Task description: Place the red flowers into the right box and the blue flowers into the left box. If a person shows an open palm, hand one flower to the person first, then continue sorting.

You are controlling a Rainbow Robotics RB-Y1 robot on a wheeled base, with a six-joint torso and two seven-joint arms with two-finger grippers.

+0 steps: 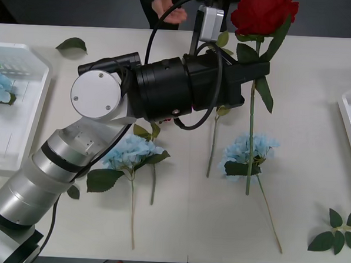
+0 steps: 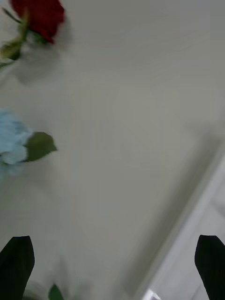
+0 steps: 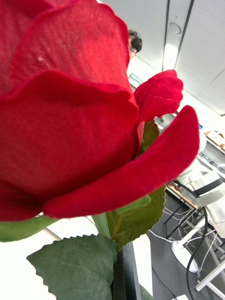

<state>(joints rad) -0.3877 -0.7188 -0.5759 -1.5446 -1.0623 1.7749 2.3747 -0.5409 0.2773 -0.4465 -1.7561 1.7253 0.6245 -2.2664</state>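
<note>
A pale, off-white worktop (image 1: pixel 176 226) spreads across the front view, its far edge meeting a dark grey floor (image 1: pixel 64 2). The left wrist view looks up to a white panelled ceiling (image 3: pixel 206 70) crossed by a dark track (image 3: pixel 180 40), with a round fitting (image 3: pixel 175 27) set beside it. Below, a cluttered desk (image 3: pixel 187 197) stands over white cables (image 3: pixel 197 248) trailing on a dark floor, near a white stand base (image 3: pixel 180 253). Lighting is even and bright.

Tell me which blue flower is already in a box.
The blue flower at the far left, lying in the left box. The other two blue flowers lie on the table.
</note>
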